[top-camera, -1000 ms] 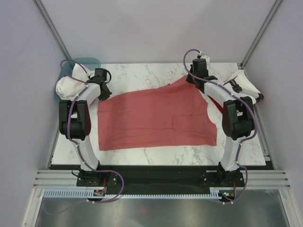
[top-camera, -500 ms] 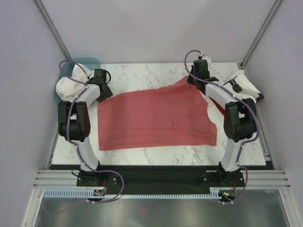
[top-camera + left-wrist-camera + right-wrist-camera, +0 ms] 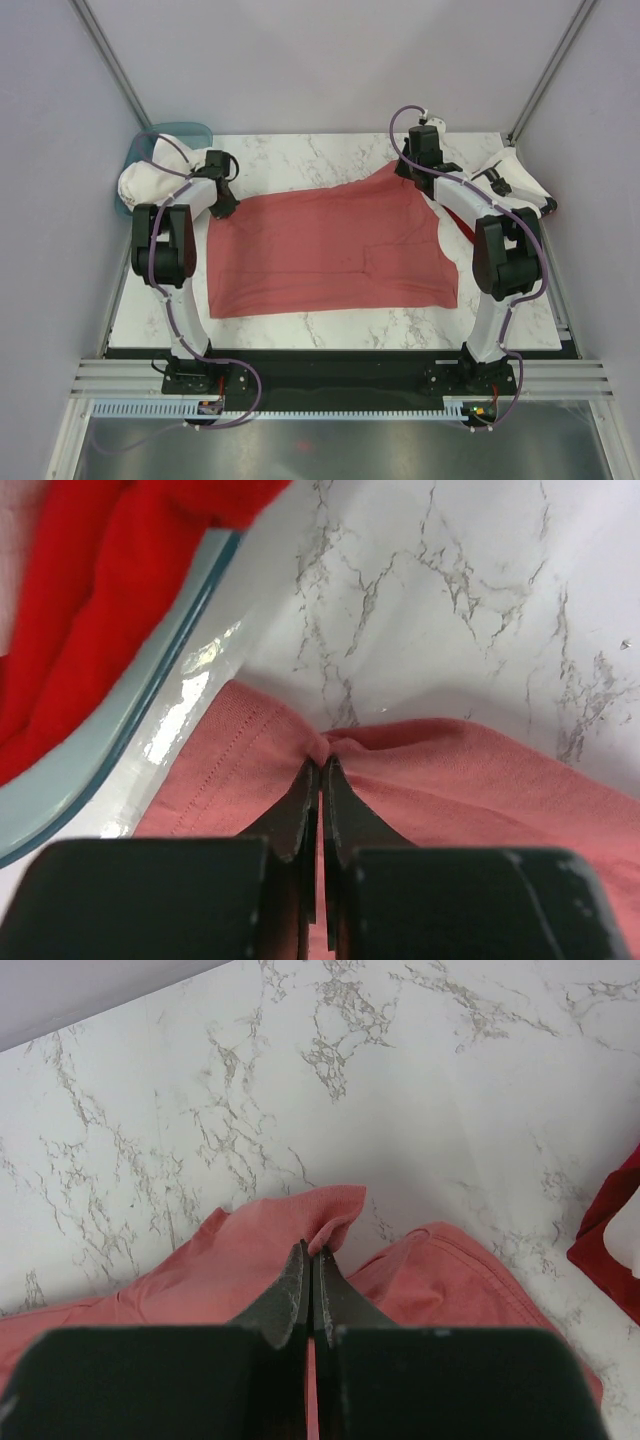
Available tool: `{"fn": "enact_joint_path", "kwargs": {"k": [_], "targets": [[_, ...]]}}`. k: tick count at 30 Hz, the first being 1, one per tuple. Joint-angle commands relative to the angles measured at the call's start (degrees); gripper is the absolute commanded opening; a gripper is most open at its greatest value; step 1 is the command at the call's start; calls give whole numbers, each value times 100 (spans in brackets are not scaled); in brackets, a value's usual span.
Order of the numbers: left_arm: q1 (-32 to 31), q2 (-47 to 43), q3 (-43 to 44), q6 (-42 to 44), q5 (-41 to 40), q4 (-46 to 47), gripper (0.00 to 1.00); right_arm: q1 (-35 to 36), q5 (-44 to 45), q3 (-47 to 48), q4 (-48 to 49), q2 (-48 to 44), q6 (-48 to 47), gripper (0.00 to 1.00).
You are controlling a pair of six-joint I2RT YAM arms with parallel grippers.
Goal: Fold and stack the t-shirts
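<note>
Pinching the far edge of a salmon shirt (image 3: 330, 245) at two points, both arms appear to be at the opening step of the fold, with the garment laid out but not yet doubled over. The left gripper (image 3: 320, 765) has its jaws pressed together on a puckered bit of hem, the cloth gathering into a small ridge right at the tips. The right gripper (image 3: 309, 1252) is likewise closed on the fabric, a curled flap standing just past its tips. Behind both sets of jaws the shirt spreads mostly flat toward the arm bases, one crease showing on the right half.

The next move likely calls for both arms to lift together and carry the held edge back over the body of the shirt, level and at matched pace, so that neither corner drags or slips free.

Ahead of the jaws lies bare table (image 3: 300, 155) of white marble pattern, glossy enough to show glare. Left of the left jaws curves a teal basket (image 3: 150, 710) holding red shirts (image 3: 90, 590); the overhead view shows a white shirt (image 3: 145, 180) there too. Right of the right jaws, a dark red cloth (image 3: 610, 1250) waits at the table's edge. Pale lilac walls (image 3: 300, 60) and metal posts (image 3: 105, 50) close in the cell.
</note>
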Motion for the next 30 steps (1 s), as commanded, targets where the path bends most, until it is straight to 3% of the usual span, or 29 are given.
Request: {"fn": "enact_joint_path", "kwargs": {"k": [1,15,27,29,30], "targets": [[-16,-300,10,-161,-259,68,2,-16,22,17,215,-200,50,0],[-218,-1424,-1124,-434,-515,313,2,-16,84,-1221,207,-1455,173,0],[-297,-3577,-3600,-1049,-585,1315,3,-7,189,-3365,365,-3379,542,5],[-306,-4094,-3953,-1241,-550,1491,18,-16,268,-3986,469,-3757,753,9],[-323,-4262,-4294,-1312,-515,1518,31,-7,303,-4217,522,-4203,806,16]]}}
